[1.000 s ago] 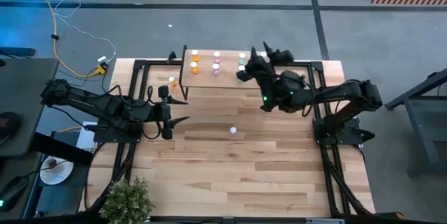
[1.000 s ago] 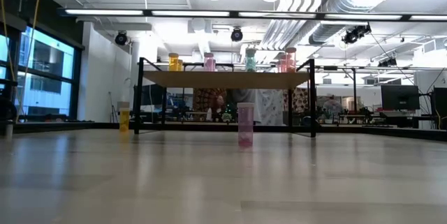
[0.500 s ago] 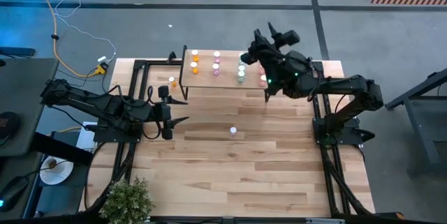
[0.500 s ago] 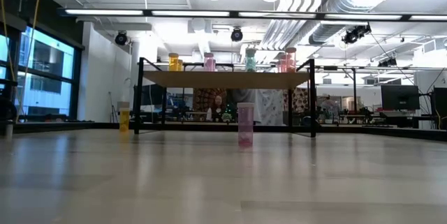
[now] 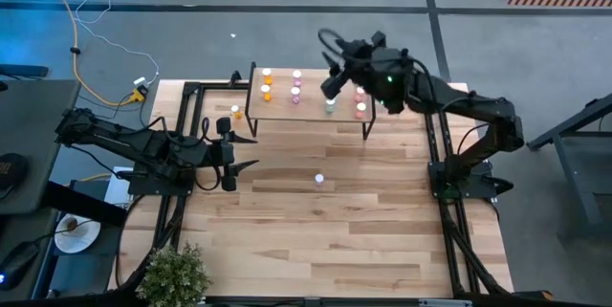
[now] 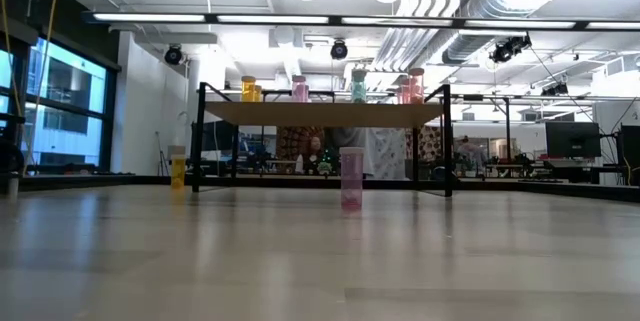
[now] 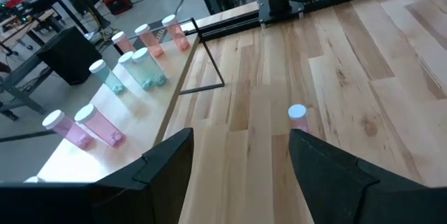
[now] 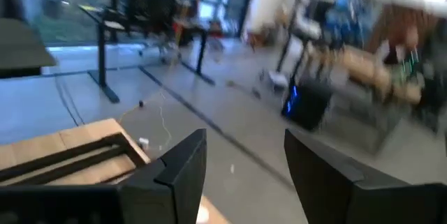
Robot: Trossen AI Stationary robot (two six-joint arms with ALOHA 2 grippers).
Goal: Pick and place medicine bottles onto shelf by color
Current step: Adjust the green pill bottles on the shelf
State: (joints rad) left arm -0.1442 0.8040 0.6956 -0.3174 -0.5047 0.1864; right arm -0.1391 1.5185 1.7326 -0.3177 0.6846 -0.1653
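Observation:
The shelf [image 5: 308, 98] stands at the table's far edge on thin black legs. On it stand orange [image 5: 267, 79], pink [image 5: 296, 92], teal [image 5: 330, 106] and red [image 5: 360, 108] bottles. It also shows in the low view [image 6: 320, 113]. One pink bottle [image 5: 319, 179] stands upright on the table in front of the shelf, and one orange bottle [image 5: 236, 111] stands left of it. My right gripper [image 5: 330, 77] is open and empty, raised over the shelf's far side. My left gripper [image 5: 251, 151] is open and empty at mid-left, pointing at the pink bottle [image 7: 297, 117].
A black frame runs along the table's left, right and far edges [image 5: 191, 97]. A potted plant [image 5: 174, 274] stands at the near left corner. Bare wood lies between the loose pink bottle and the near edge [image 5: 325, 250].
My right gripper has drawn back from over the shelf's right part, going up and toward the table's far edge, and has tipped up until it looks out past the table. The bottles on the shelf and on the table have stayed where they were.

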